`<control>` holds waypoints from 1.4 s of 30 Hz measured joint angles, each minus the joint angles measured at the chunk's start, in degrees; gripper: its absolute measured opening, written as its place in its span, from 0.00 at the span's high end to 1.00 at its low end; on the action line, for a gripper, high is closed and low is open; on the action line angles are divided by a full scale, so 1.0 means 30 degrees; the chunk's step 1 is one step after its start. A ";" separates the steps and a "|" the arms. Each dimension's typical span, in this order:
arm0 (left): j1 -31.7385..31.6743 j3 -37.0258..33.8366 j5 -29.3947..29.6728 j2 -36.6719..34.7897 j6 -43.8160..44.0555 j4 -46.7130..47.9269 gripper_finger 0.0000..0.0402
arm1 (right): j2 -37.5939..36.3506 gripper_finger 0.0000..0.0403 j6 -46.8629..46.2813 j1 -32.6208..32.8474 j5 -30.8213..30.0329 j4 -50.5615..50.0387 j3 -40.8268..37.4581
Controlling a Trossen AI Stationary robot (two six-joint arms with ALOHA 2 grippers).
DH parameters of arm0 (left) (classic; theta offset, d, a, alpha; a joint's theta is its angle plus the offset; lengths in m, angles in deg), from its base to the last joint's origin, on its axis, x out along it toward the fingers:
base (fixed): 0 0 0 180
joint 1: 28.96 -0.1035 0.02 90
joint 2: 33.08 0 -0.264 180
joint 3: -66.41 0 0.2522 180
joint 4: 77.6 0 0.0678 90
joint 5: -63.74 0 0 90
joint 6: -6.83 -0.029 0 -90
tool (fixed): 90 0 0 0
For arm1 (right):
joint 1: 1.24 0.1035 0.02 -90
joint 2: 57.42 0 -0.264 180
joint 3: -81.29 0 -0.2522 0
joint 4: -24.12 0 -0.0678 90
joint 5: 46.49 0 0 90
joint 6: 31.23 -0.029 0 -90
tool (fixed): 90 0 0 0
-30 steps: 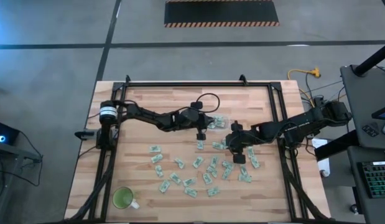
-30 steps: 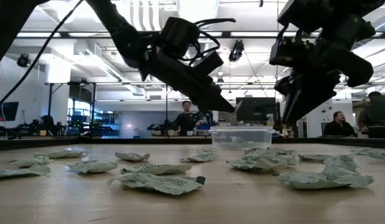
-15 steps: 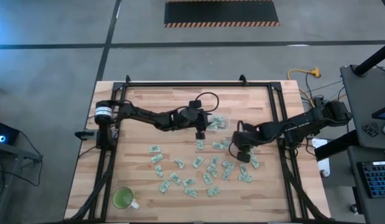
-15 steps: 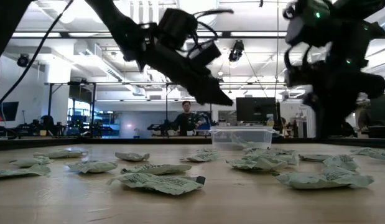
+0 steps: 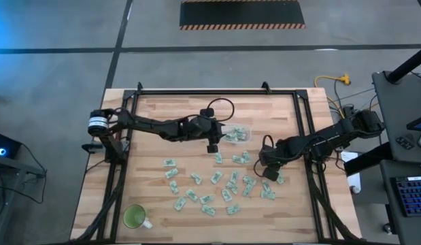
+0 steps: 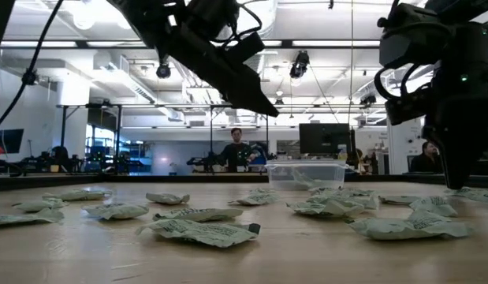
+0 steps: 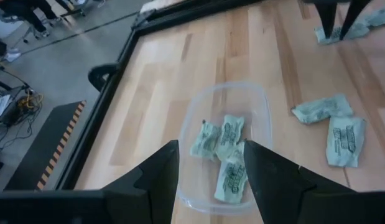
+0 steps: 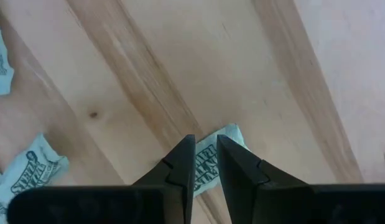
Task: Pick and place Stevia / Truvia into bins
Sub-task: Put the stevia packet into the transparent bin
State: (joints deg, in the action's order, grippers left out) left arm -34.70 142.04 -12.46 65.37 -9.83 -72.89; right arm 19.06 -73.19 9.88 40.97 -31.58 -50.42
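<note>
Sachets [image 5: 217, 185]: scattered over the table's [image 5: 149, 122] near half, some beside the bin.
Right gripper [image 8: 204, 163]: low at the table's right, fingers narrowed around 1 sachet [image 8: 208, 163] lying on the wood.
Left gripper [image 7: 209, 167]: raised beside the bin, fingers apart, holding nothing.
Bin [image 7: 191, 121]: mid-table, farther back, 3 sachets inside.

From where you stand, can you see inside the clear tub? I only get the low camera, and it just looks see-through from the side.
Observer: Yes. The tub has a few sachets lying in it.
Operator: Is the left claw carrying one?
Observer: No. The left gripper is open and empty, near the tub.
Operator: And the right claw?
Observer: The right gripper is down over a single sachet near the right side of the table.
</note>
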 joint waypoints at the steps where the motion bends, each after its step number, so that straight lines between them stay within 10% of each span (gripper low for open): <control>1: 0.0014 -0.0009 -0.0008 0.0000 0.0000 0.0080 0.59 | 0.0000 0.86 -0.0115 0.0013 0.0000 0.0028 0.0000; 42: 0.0080 -0.0133 -0.0032 0.0240 0.0488 0.0780 0.59 | 0.0051 0.76 0.1889 0.0117 0.1150 -0.2796 0.0696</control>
State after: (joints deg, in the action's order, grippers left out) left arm -34.46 141.65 -12.56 66.09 -8.37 -70.55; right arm 19.22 -67.52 10.23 44.42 -39.96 -48.34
